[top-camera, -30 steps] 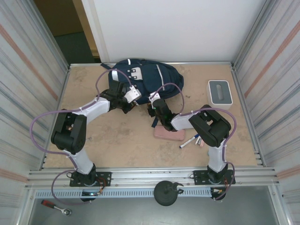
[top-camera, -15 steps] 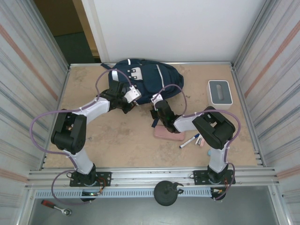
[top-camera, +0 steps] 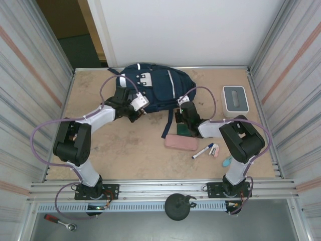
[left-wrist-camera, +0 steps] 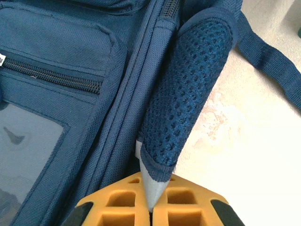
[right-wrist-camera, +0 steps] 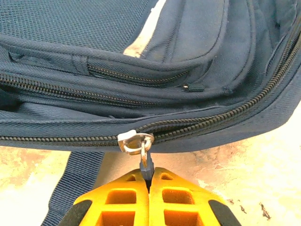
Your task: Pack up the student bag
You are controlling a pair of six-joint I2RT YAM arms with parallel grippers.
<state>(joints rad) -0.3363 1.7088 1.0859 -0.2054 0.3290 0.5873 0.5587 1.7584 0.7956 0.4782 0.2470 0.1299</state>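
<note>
- L claw (left-wrist-camera: 151, 213) was clamped shut on a grey tab (left-wrist-camera: 153, 186) at the tip of a padded mesh strap (left-wrist-camera: 188, 94). The strap ran straight ahead of the claw.
- Bag (top-camera: 155, 83), navy, lay flat on the surface (top-camera: 115, 145) by the back wall. Its body sat ahead & to the left of L claw, touching the strap.
- R claw (right-wrist-camera: 148, 181) was pinched shut on a dark zip pull (right-wrist-camera: 146, 164). The metal slider (right-wrist-camera: 135, 141) sat just ahead of the tips, on the bag's near edge.
- The zip ran off to both sides of R claw; couldn't tell if open or closed.
- Pink case (top-camera: 181, 142) lay behind R claw, apart from the bag, w/ a marker (top-camera: 202, 150) near it.
- White-grey box (top-camera: 234, 99) stood well off to R claw's right.
</note>
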